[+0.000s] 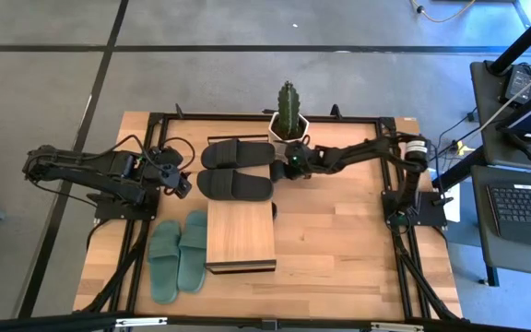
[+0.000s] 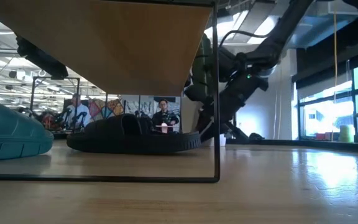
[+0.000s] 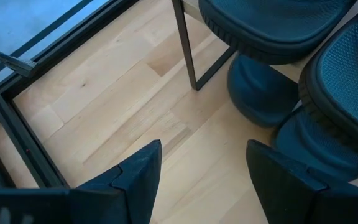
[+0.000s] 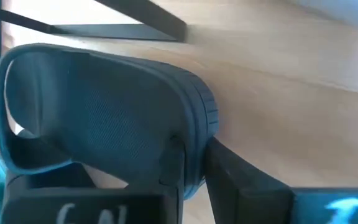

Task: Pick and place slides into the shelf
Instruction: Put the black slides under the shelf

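Shelf [image 1: 241, 235] sits centre frame in the high view, plank top, thin black frame; in the low view its underside fills the upper left and one black leg runs down mid-frame. Green pair of slides [image 1: 178, 256] lies side by side just left of the shelf, lower left of centre. Two black slides [image 1: 236, 169] lie crosswise above the shelf, one behind the other, below the potted cactus [image 1: 289, 112] at the table's far edge. Right gripper [image 1: 279, 171] reaches in from the right of frame to the right-hand end of another dark slide, low down under the shelf; in the right wrist view its fingers [image 4: 232, 174] are clamped on the edge of a dark slide [image 4: 98, 118], lying about flat on the wood. Low view shows that slide [image 2: 132, 137] low, centre frame, with the arm coming down on it from the upper right. Left gripper [image 1: 181, 183] hangs left of the black slides, fingers apart, holding nothing; its wrist view shows bare tabletop [image 3: 104, 106] between the fingers [image 3: 138, 180] and dark slides at the upper right of frame. People visible far back in the room, low view, left of centre
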Tool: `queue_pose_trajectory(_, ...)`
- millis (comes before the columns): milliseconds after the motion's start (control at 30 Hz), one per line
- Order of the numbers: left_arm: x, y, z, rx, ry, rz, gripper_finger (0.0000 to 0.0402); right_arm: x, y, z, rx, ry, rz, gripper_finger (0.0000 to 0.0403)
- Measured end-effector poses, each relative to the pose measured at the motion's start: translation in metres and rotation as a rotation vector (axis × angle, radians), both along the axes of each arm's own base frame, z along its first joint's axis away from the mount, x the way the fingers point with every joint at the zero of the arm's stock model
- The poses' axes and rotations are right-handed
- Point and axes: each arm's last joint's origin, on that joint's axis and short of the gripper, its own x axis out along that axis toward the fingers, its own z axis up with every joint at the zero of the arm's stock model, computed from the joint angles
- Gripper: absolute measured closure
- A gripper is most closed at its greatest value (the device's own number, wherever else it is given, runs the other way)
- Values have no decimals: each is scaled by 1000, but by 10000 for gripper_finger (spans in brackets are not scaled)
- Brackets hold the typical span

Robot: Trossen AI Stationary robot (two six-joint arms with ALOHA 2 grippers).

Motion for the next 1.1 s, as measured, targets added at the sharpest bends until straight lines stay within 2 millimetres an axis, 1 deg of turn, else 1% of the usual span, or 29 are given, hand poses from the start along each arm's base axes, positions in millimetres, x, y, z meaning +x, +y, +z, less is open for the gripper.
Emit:
queue_pose_trajectory(167, 0, 0, 0, 0, 4, 0, 177, 7, -2, 1, 1, -16, 18, 352)
queue_pose_trajectory(400, 0, 0, 0, 0, 4, 0, 177, 6, -1, 2, -18, -2, 55, 350)
queue_pose_trajectory(500, 0, 0, 0, -1, 4, 0, 177, 6, -1, 2, -22, 0, 60, 338)
queue_pose_trajectory(667, 0, 0, 0, -1, 3, 0, 177, 6, -1, 2, -18, -2, 55, 296)
queue_pose_trajectory(933, 0, 0, 0, -3, 3, 0, 177, 6, -1, 2, 11, -6, 24, 198)
queue_pose_trajectory(1100, 0, 0, 0, -3, 4, 0, 177, 6, -1, 5, 13, -12, 19, 159)
